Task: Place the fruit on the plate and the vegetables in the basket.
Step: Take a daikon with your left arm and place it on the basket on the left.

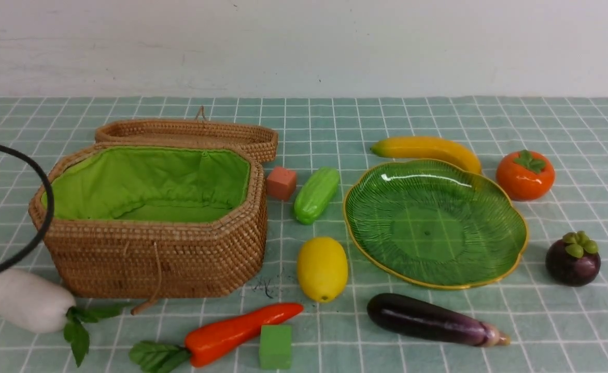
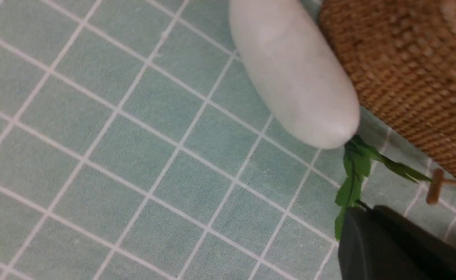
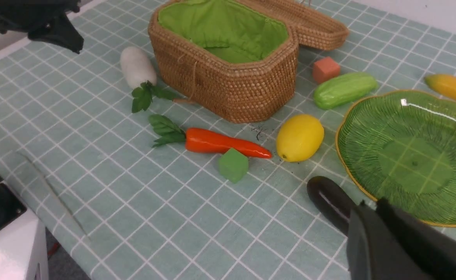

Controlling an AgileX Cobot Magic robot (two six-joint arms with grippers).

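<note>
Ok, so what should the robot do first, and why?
Probably lower the left gripper onto the white radish. Nothing is sorted yet: the basket is empty, the radish lies right beside its wall, and that gripper is the one nearest it.

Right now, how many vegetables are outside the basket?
4: radish at the left front corner of the basket; carrot in front of the basket; cucumber between basket and plate; eggplant in front of the plate. Part of the basket's floor is hidden.
</note>
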